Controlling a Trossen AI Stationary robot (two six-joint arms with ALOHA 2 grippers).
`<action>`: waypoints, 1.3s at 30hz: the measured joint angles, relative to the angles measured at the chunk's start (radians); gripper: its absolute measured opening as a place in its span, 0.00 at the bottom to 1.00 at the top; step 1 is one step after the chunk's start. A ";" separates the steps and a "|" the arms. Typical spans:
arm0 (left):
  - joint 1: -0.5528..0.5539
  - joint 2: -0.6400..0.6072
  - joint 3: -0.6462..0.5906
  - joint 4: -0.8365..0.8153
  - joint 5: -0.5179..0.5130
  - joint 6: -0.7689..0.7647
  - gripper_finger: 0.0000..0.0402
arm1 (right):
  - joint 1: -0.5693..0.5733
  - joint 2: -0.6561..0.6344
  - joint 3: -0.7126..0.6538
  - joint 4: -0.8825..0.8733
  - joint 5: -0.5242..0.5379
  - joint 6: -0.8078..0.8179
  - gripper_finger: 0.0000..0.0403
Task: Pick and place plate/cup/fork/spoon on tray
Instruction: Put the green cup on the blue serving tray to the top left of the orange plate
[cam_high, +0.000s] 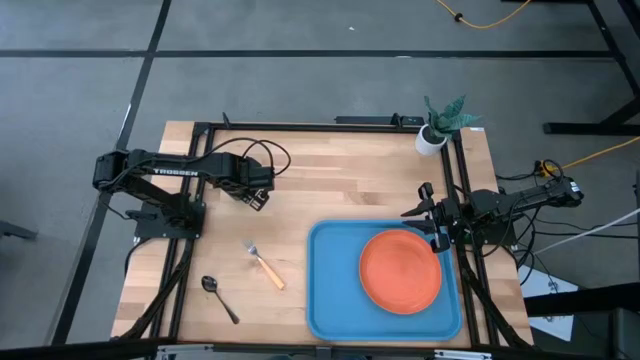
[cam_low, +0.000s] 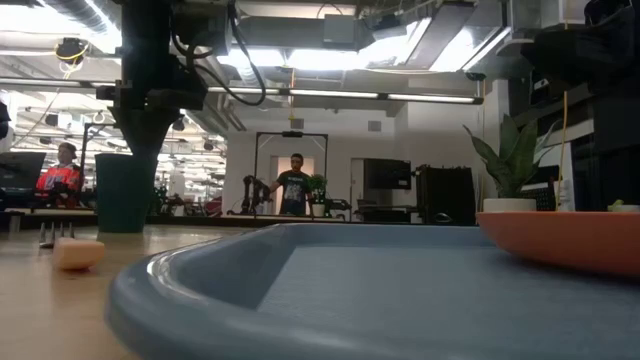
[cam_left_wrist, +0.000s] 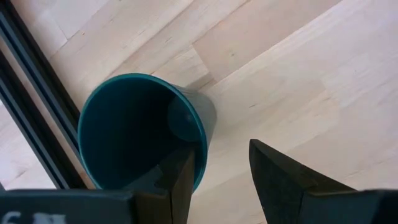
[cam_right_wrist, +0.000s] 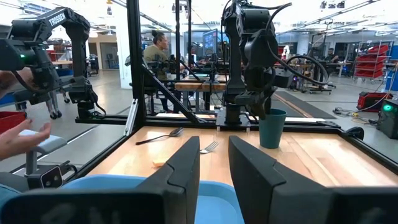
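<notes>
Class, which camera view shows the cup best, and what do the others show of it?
The left wrist view: the cup is close up on the left, rim and inside visible. The right wrist and low views show it upright from the side, far off. The high view hides it under the left pincer.

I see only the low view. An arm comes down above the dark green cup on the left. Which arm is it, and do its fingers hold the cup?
Observer: It is the left arm. The left gripper is open, astride the wall of the cup: one finger inside the rim, the other outside.
Operator: Where are the fork and the spoon? I see only an orange tip.
Observer: Both lie on the table, left of the tray. The fork is nearer to the tray and the spoon is farther out.
Operator: And the right arm?
Observer: The right gripper is open over the tray's back edge, beside the plate, which lies in the tray.
</notes>
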 joint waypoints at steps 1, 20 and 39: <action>0.000 0.000 0.000 0.000 -0.005 0.000 0.36 | 0.000 0.000 0.000 0.000 0.000 0.000 0.22; -0.004 0.000 0.000 -0.001 -0.051 0.061 0.36 | 0.000 0.000 0.000 0.000 0.000 0.000 0.22; 0.006 0.077 -0.001 -0.012 -0.077 0.053 0.36 | 0.000 0.000 0.000 0.000 0.000 0.000 0.22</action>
